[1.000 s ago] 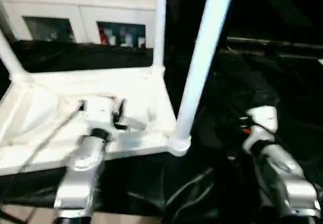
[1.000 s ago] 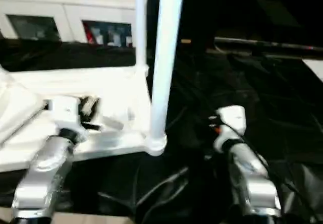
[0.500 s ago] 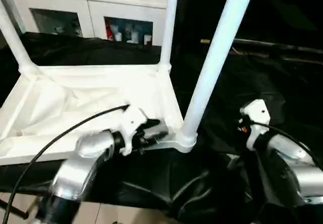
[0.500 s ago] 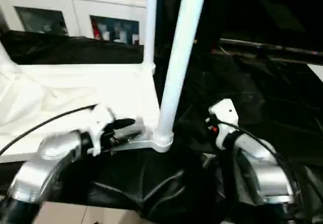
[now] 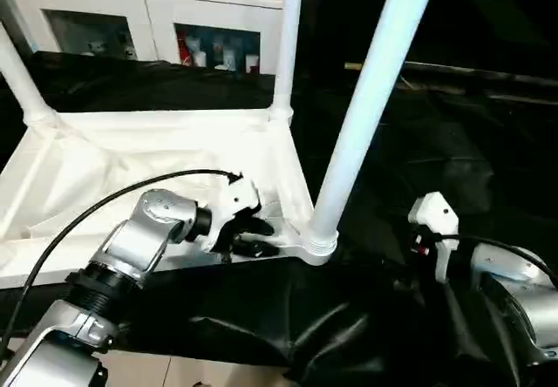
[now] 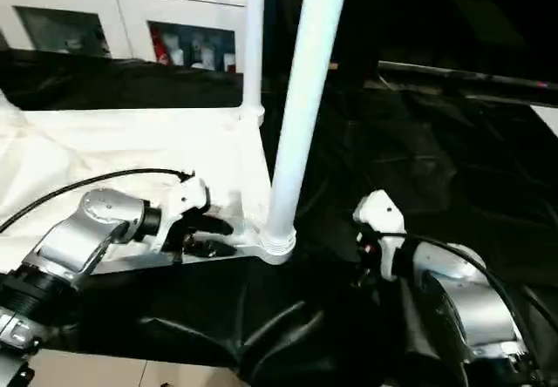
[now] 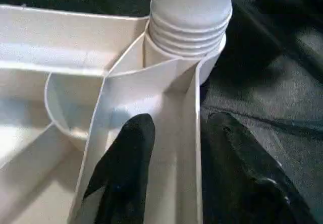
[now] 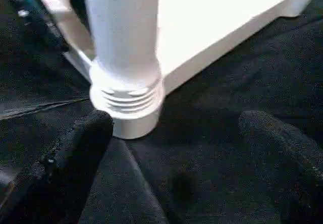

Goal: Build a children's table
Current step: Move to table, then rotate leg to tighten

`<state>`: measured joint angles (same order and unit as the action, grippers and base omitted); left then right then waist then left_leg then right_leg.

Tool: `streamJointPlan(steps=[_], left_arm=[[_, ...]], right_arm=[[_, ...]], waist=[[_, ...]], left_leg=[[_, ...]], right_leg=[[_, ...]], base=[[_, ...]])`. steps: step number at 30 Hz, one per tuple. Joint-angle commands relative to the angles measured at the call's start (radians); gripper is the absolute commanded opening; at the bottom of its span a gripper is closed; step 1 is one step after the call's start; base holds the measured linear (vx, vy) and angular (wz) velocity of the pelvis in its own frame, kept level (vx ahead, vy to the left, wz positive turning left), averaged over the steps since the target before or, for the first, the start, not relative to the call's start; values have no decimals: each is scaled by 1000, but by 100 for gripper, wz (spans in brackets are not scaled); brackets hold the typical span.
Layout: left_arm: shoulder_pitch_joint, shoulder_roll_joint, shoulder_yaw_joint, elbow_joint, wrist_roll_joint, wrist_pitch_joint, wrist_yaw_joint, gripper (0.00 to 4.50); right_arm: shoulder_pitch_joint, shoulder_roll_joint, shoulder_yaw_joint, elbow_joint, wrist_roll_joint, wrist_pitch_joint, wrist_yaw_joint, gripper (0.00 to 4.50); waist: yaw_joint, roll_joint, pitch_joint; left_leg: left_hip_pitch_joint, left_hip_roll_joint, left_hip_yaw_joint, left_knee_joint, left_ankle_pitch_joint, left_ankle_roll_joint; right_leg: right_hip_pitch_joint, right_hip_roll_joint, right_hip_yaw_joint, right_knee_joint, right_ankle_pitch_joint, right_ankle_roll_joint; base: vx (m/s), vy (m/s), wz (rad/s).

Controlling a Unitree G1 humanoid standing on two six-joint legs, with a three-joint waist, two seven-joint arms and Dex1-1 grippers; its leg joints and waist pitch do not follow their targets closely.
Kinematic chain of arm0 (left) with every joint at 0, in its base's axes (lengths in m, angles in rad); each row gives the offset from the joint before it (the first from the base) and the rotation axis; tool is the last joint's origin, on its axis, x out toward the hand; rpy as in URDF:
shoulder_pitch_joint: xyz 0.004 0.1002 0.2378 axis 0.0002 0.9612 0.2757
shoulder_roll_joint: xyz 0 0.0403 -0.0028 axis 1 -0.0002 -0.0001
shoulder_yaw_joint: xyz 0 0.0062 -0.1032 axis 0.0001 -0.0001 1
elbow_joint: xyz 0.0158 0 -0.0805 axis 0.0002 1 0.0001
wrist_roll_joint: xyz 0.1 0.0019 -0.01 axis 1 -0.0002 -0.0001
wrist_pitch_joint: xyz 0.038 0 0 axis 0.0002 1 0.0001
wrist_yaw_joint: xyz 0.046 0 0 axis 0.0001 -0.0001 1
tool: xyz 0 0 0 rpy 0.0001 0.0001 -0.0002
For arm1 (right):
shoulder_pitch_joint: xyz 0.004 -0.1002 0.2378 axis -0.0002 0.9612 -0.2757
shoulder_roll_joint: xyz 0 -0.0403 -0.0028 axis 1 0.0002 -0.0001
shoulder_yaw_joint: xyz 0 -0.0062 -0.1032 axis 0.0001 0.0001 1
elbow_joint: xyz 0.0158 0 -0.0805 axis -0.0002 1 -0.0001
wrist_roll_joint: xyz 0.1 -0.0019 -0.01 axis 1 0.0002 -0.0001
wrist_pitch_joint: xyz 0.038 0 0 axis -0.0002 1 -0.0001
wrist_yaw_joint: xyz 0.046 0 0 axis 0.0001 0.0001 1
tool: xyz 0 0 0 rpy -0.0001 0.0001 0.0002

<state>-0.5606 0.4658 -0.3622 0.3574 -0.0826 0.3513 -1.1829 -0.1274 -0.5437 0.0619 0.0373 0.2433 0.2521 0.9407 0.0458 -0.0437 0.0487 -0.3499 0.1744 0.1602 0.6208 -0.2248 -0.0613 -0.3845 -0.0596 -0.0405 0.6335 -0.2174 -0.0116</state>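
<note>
Left eye view: no readable writing or brand anywhere. White tabletop lies upside down, ribbed underside up, on worktop draped in black cloth. Three legs in shot, all upright in corner sockets: near-right leg, far-right leg, far-left leg. Left gripper sits at the tabletop's near edge, just left of the near-right socket; black cable loops over the silver forearm. Right arm rests low over the cloth, right of near-right leg, apart from it. Room behind: white cabinet w/ two glass-front compartments holding small coloured items, too small to identify.

Right eye view: same layout, slightly shifted. Near-right leg base ends in a ribbed collar seated in the socket. Right gripper's white wrist housing w/ a red spot sits near-right of that collar; its fingertips are lost against the black cloth here.

Left wrist view: left gripper's two black fingers straddle the tabletop's outer rim wall, one finger inside the ribbed channel, the other outside over the cloth. Fingers are closing on the wall, not yet clamped on the tabletop's rim. Ribbed collar directly beyond.

Right wrist view: right gripper w/ fingers spread wide apart, holding nothing, over black cloth. Near-right leg and collar stand just beyond, nearer one finger, not touching.
</note>
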Motion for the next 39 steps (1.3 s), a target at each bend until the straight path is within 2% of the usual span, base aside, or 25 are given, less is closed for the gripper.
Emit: streamJointPlan(steps=[1,4,9,18,22,26,28,31,36,39], left_arm=[[-20,6,-14,19,8,-3,-14,173],[-26,2,-11,42,17,-13,-21,158],[-27,3,-18,70,31,-31,-27,103],[-35,4,-30,109,65,-69,-25,36],[-35,5,-28,113,64,-74,-28,8],[-28,-1,-18,122,51,-100,-32,8],[-20,-8,-11,115,37,-111,-39,8],[-10,-15,-8,96,25,-113,-44,8],[-6,-18,-7,87,19,-115,-47,8],[-7,-16,-5,92,20,-120,-47,8]], right_arm=[[6,-20,7,-27,13,-1,18,450],[9,-22,8,-27,10,-4,25,450],[3,-23,14,-23,6,-7,32,450],[-1,-20,20,-21,-1,-11,36,450],[0,-8,18,-26,21,4,43,450],[-12,39,27,-3,36,9,25,450],[-43,78,54,44,-19,-33,-33,450],[-76,116,71,86,-38,-48,-62,450],[-113,136,94,130,-58,-57,-64,450],[-136,143,104,158,-70,-73,-55,450]], waist=[[4,7,-52],[8,6,-53],[11,4,-53],[12,4,-48],[12,4,-48],[11,7,-49],[8,4,-48],[8,5,-47],[9,6,-51],[9,6,-49]], left_leg=[[2,55,-11,-82,-121,58],[2,56,-11,-82,-114,54],[1,57,-11,-83,-100,57],[2,59,-11,-88,-151,38],[2,59,-10,-89,-152,35],[1,60,-10,-90,-154,34],[1,61,-10,-92,-151,27],[3,60,-9,-93,-159,13],[2,59,-6,-89,-103,25],[1,58,-5,-90,-121,26]], right_leg=[[48,-83,48,-75,-75,-275],[48,-83,49,-75,-82,-267],[48,-86,49,-74,-66,-268],[45,-87,50,-84,-159,-245],[43,-87,50,-84,-162,-240],[41,-87,50,-83,-152,-245],[39,-86,49,-82,-149,-249],[38,-88,50,-83,-171,-244],[43,-85,51,-73,-69,-256],[43,-88,51,-77,-97,-257]], base=[[0,0,0],[0,0,0],[0,0,0],[0,0,0],[0,0,0],[0,0,0],[0,0,0],[0,0,0],[0,0,0],[0,0,0]])
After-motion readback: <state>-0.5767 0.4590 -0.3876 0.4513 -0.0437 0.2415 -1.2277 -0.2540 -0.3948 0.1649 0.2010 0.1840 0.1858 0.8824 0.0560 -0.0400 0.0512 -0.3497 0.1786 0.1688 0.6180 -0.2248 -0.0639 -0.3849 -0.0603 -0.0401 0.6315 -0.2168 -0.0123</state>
